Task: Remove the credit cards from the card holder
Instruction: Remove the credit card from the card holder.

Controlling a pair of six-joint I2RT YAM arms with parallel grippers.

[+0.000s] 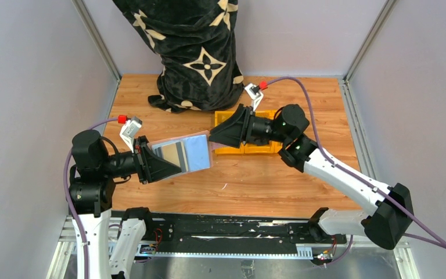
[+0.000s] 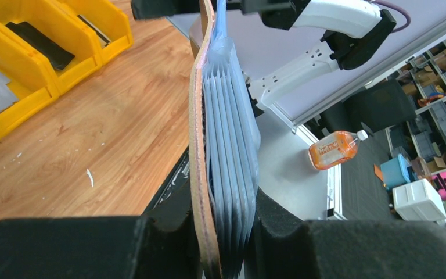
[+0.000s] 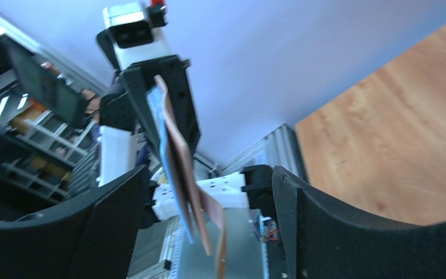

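Top external, left hand (image 1: 176,165) gripping card holder (image 1: 196,152), long axis toward parted right hand (image 1: 212,138)

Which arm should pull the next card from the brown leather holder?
Right. The left gripper is clamped on the flat brown leather card holder, steadying it. The open right gripper straddles its free end, where the pale blue plastic cards show.

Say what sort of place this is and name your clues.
Probably a robot lab cell: left arm and right arm at a wooden table, grey walls around it, cluttered shelves beyond.
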